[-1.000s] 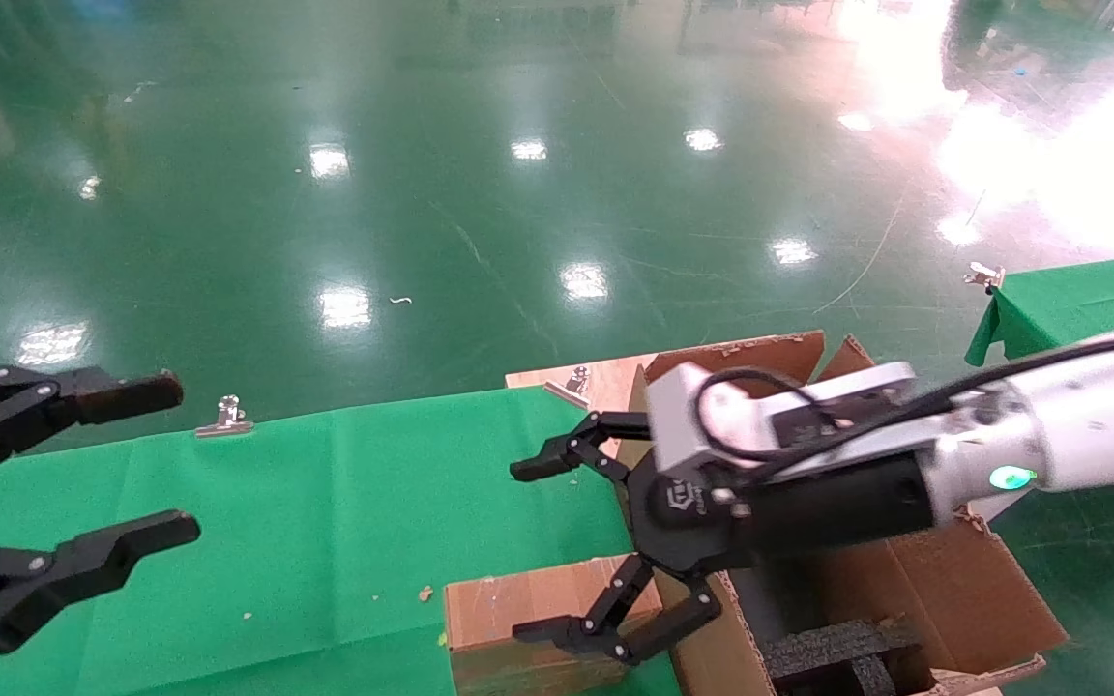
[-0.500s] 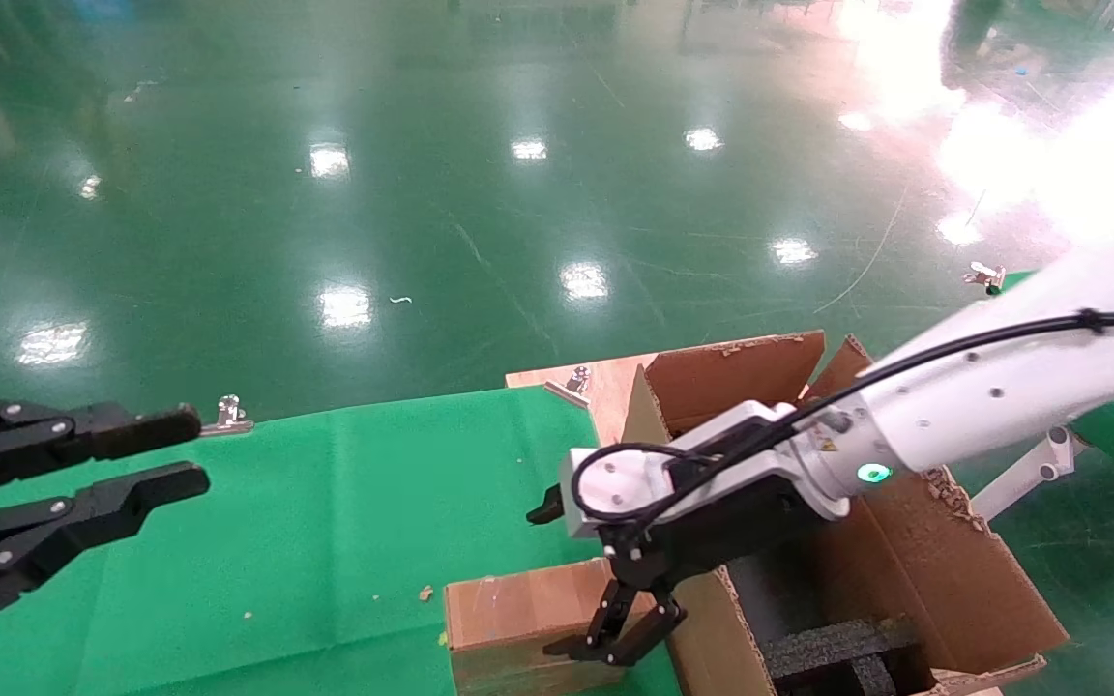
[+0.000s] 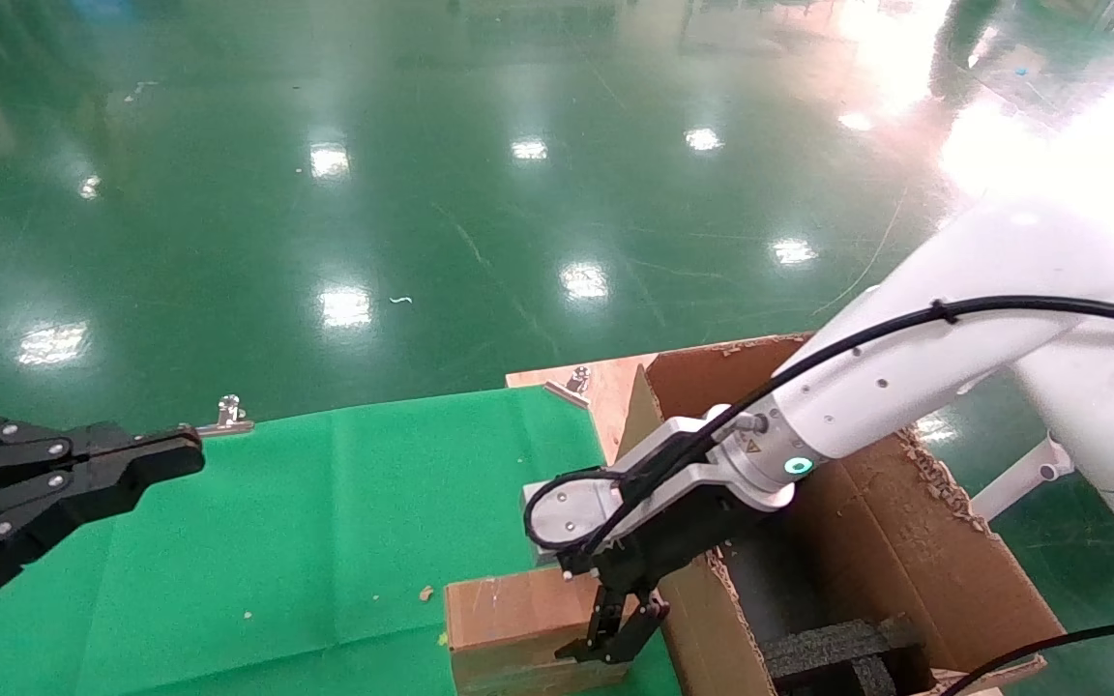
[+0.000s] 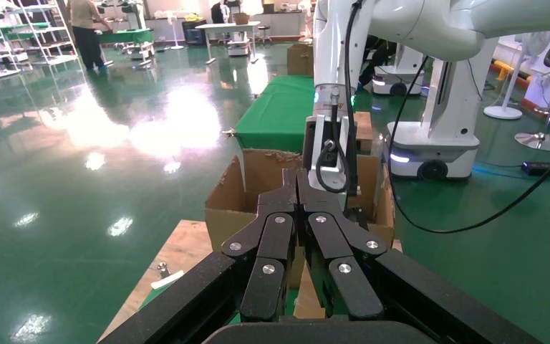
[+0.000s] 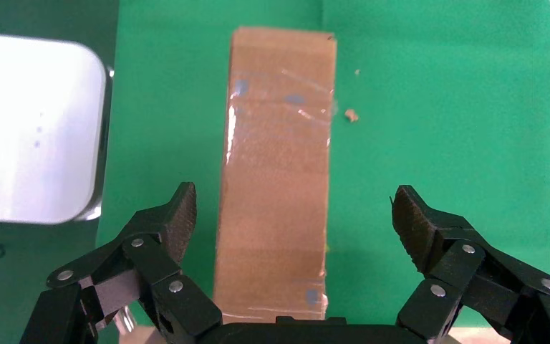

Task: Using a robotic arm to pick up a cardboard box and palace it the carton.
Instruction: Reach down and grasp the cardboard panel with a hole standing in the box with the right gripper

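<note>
The small taped cardboard box [image 3: 509,619] lies on the green cloth beside the carton's left wall. The robotic arm [image 3: 886,387], my right one, reaches down over it. The right gripper [image 3: 615,640] points down above the box's carton-side end. In the right wrist view the box [image 5: 276,165] lies between the spread fingers [image 5: 175,218], and the right gripper [image 5: 295,218] is open and not touching it. The large carton [image 3: 915,551] holds black foam [image 3: 837,650]. My left gripper [image 3: 156,462] hovers at the left, shut and empty, and also shows in its own wrist view [image 4: 297,188].
The green cloth table [image 3: 325,522] ends well behind the box. A wooden board [image 3: 605,382] with a metal clip sticks out to the left of the carton. Another clip [image 3: 228,416] sits on the cloth's far edge. A white robot base [image 4: 437,136] and a second green table [image 4: 279,115] stand beyond.
My right arm has swung down and turned its gripper from sideways to pointing down over the box. My left gripper has closed from wide open to shut.
</note>
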Controlling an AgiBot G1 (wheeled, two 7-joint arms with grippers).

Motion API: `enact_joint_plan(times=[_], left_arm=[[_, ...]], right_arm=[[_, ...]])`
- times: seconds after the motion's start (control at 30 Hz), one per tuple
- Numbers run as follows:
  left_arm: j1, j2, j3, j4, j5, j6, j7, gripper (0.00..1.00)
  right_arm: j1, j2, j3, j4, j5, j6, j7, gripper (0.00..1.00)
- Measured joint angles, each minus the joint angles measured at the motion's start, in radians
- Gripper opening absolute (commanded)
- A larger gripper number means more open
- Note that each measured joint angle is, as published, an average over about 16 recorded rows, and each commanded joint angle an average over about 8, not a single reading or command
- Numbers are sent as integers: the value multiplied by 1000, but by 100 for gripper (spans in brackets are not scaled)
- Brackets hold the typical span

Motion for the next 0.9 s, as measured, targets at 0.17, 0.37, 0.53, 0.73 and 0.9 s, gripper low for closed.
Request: enact_joint_plan(times=[0.17,0.37,0.53,0.73,0.9], left_arm=[[0,0,0,0,0,0,0,100],[0,0,0,0,0,0,0,100],[0,0,0,0,0,0,0,100],[0,0,0,0,0,0,0,100],[0,0,0,0,0,0,0,100]], right_arm=[[24,-16,-45,-9,-9,0,-6,100],[42,-25,-84,-14,-11,1,-14,94],[52,-30,-106,-16,-15,0,-17,35],[57,-33,-117,-17,-18,-2,-19,0],[56,-33,-116,-17,-18,-2,-19,0]])
